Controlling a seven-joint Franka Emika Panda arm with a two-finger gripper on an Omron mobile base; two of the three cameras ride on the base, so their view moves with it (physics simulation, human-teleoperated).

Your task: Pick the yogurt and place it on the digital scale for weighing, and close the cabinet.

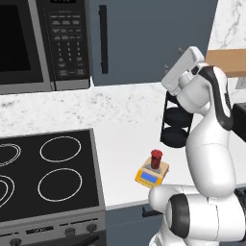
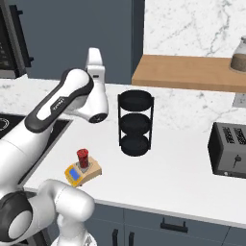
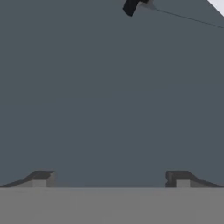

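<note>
Nearest the base, the small flat orange-yellow digital scale (image 1: 152,175) is sitting close to the front edge of the smooth white tabletop (image 1: 126,158), its blue display panel facing forward. The yogurt (image 1: 156,159), a little dark-red cylindrical cup slightly wider at the top, is standing upright on the scale's grey weighing plate, much smaller than the scale under it. To the left, a glossy black glass cooktop (image 1: 48,176) with thin white ring markings is lying flush with the surface.

Farther back, a black three-tier round rack (image 2: 135,123) of thin wire posts and shallow trays is standing against the veined marble backsplash, and a boxy black toaster (image 2: 228,150) is sitting well to its right. A plain wooden shelf (image 2: 188,72) is running along the wall above them, carrying a glass jar (image 2: 239,55).

At the rear, the matte slate blue-grey cabinet (image 1: 153,38) with its long vertical black bar handle (image 1: 103,39) is hanging beside the black microwave (image 1: 44,44). The hand (image 3: 111,177) is facing the flat cabinet door at close range, its two dark fingertips (image 3: 40,178) spread wide apart and grasping nothing.
</note>
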